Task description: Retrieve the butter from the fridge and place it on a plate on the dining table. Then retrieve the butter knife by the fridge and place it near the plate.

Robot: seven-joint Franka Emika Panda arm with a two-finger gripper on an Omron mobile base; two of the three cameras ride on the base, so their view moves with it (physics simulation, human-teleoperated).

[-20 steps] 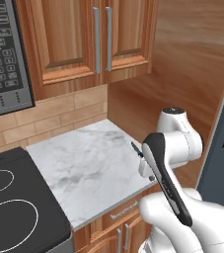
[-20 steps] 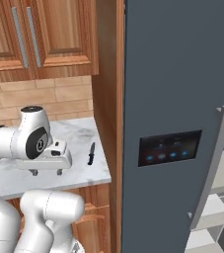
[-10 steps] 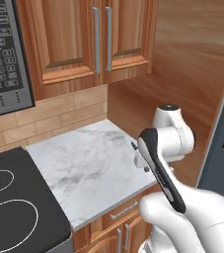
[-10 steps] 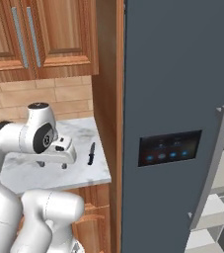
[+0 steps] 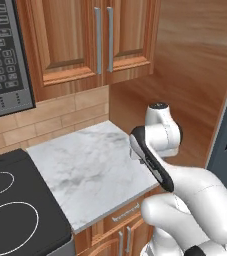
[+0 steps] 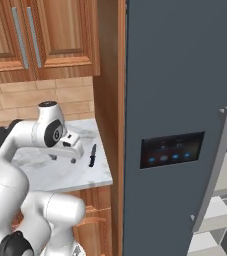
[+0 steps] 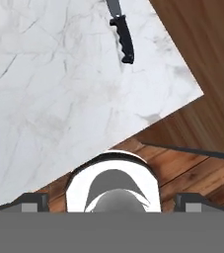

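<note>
Arm over the marble surface beside the fridge

The fridge, tall and slate-grey, stands with its black blue-lit panel facing out and a light-grey handle toward its right edge, pale shelves showing past that. Left of the fridge, beyond a wooden side panel, lies the marble surface. The butter knife rests flat there, near the surface's fridge-side edge. The gripper, jaws wide apart, hangs above the surface just left of the knife, not touching it. Wooden cabinets hang above.
</note>
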